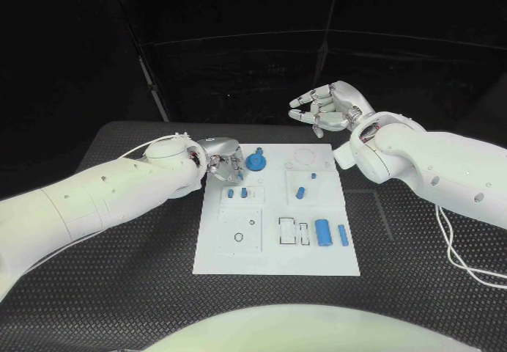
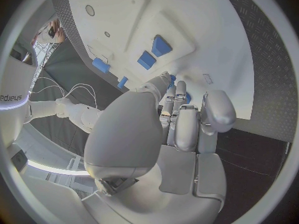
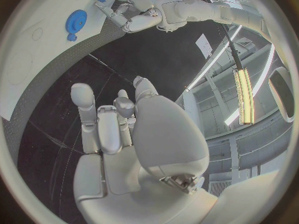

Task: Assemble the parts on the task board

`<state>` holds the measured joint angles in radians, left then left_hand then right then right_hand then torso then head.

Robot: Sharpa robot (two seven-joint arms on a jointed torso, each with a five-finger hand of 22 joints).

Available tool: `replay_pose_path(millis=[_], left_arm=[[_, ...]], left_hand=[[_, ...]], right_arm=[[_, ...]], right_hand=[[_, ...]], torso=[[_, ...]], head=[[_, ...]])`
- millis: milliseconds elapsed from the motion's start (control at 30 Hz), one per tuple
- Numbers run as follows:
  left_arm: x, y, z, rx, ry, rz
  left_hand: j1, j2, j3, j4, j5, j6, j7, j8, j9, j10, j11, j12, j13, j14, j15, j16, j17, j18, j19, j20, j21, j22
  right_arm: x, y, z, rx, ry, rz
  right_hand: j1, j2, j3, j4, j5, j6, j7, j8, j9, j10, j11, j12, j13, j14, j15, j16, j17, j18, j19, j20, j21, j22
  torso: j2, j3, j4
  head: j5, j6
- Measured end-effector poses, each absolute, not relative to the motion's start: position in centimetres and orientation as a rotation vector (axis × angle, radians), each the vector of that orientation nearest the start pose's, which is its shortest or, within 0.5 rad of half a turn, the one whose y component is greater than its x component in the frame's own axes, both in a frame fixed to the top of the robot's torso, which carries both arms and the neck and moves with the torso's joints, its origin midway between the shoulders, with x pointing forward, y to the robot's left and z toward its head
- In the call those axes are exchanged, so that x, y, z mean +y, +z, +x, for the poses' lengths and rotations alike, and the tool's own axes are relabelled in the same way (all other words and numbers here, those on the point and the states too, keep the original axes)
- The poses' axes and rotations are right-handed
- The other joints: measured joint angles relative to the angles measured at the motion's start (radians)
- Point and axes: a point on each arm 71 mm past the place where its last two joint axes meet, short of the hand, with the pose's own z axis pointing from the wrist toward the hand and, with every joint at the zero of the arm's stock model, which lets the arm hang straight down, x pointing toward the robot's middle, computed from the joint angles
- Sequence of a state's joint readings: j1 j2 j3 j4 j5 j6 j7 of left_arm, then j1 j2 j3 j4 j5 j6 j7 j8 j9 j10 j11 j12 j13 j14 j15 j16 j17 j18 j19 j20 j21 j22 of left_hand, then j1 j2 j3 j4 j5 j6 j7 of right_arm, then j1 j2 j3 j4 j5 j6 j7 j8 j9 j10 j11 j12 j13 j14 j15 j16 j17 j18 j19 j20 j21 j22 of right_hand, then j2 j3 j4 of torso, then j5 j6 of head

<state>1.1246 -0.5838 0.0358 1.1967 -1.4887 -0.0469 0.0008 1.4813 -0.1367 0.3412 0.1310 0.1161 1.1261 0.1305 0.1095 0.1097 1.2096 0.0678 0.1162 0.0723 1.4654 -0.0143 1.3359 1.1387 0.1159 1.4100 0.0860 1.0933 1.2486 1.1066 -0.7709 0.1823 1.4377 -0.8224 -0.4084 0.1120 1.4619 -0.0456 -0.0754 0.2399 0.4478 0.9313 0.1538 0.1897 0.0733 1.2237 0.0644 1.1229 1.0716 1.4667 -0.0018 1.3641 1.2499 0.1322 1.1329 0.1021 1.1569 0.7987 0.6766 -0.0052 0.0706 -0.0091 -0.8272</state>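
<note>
The white task board (image 1: 277,253) lies mid-table with several blue parts on it. A blue gear (image 1: 258,161) sits near its far left corner, also seen as the blue gear (image 3: 78,21). My left hand (image 1: 224,160) hovers low just left of the gear, fingers curled toward the board. Some blue shows behind the fingertips of my left hand (image 2: 181,119), and whether they pinch anything is unclear. My right hand (image 1: 330,106) is raised beyond the board's far edge, fingers curled in with nothing in them, as my right hand (image 3: 118,129) also shows.
Two small blue pieces (image 1: 237,193) lie in the board's left half, and a short peg (image 1: 300,193) near its middle. A blue block (image 1: 322,231) and a blue cylinder (image 1: 342,235) lie at the near right. Black textured table (image 1: 127,279) surrounds the board.
</note>
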Motion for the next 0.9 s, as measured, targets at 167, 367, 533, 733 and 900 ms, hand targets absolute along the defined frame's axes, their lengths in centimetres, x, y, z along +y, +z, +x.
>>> replay_pose_path(millis=[167,367,533,733,900], left_arm=[[15.22,-23.35,52.54,1.900,-0.679,0.267],[15.07,-23.39,52.53,1.906,-0.680,0.270],[14.96,-23.43,52.57,1.908,-0.680,0.271],[14.87,-23.55,52.57,1.912,-0.680,0.271],[14.84,-23.60,52.58,1.916,-0.680,0.272]], left_hand=[[0.000,0.000,0.000,0.000,0.000,0.000,0.000,0.000,0.000,0.000,0.000,0.000,0.000,0.000,0.000,0.000,0.000,0.000,0.000,0.000,0.000,0.000],[0.000,0.000,0.000,0.000,0.000,0.000,0.000,0.000,0.000,0.000,0.000,0.000,0.000,0.000,0.000,0.000,0.000,0.000,0.000,0.000,0.000,0.000],[-0.005,-0.005,0.003,0.003,0.000,0.000,0.000,-0.013,-0.004,0.000,0.000,-0.011,0.000,0.000,0.000,0.000,-0.003,0.000,0.000,0.000,0.000,0.002],[-0.011,-0.010,0.003,0.003,0.000,-0.015,0.003,-0.025,-0.009,0.000,0.000,-0.016,0.000,0.000,0.000,0.000,-0.005,0.000,0.000,0.000,0.000,0.005],[-0.010,-0.010,0.003,0.003,0.000,-0.017,0.002,-0.027,-0.010,0.000,0.000,-0.016,0.001,0.000,0.000,0.000,-0.006,0.000,0.000,0.000,0.000,0.005]], right_arm=[[-20.05,-15.03,51.48,1.476,1.124,0.500],[-20.05,-15.04,51.49,1.476,1.124,0.500],[-20.03,-15.04,51.49,1.476,1.124,0.500],[-20.03,-15.04,51.50,1.476,1.124,0.500],[-20.02,-15.05,51.51,1.476,1.124,0.500]], right_hand=[[0.000,0.000,0.000,0.000,0.000,0.000,0.000,0.000,0.000,0.000,0.000,0.000,0.000,0.000,0.000,0.000,0.000,0.000,0.000,0.000,0.000,0.000],[0.000,0.000,0.000,0.000,0.000,0.000,0.000,0.000,0.000,0.000,0.000,0.000,0.000,0.000,0.000,0.000,0.000,0.000,0.000,0.000,0.000,0.000],[0.000,0.000,0.000,0.000,0.000,0.000,0.000,0.000,0.000,0.000,0.000,0.000,0.000,0.000,0.000,0.000,0.000,0.000,0.000,0.000,0.000,0.000],[0.000,0.000,0.000,0.000,0.000,0.000,0.000,0.000,0.000,0.000,0.000,0.000,0.000,0.000,0.000,0.000,0.000,0.000,0.000,0.000,0.000,0.000],[0.000,0.000,0.000,0.000,0.000,0.000,0.000,0.000,0.000,0.000,0.000,0.000,0.000,0.000,0.000,0.000,0.000,0.000,0.000,0.000,0.000,0.000]], torso=[[0.000,0.0000,0.0000],[0.000,0.0000,0.0000],[0.000,0.0001,0.0000],[0.000,0.0001,0.0000],[0.000,0.0001,0.0000]], head=[[0.000,-0.001],[0.001,-0.002],[0.001,-0.003],[0.001,-0.004],[-0.001,-0.004]])
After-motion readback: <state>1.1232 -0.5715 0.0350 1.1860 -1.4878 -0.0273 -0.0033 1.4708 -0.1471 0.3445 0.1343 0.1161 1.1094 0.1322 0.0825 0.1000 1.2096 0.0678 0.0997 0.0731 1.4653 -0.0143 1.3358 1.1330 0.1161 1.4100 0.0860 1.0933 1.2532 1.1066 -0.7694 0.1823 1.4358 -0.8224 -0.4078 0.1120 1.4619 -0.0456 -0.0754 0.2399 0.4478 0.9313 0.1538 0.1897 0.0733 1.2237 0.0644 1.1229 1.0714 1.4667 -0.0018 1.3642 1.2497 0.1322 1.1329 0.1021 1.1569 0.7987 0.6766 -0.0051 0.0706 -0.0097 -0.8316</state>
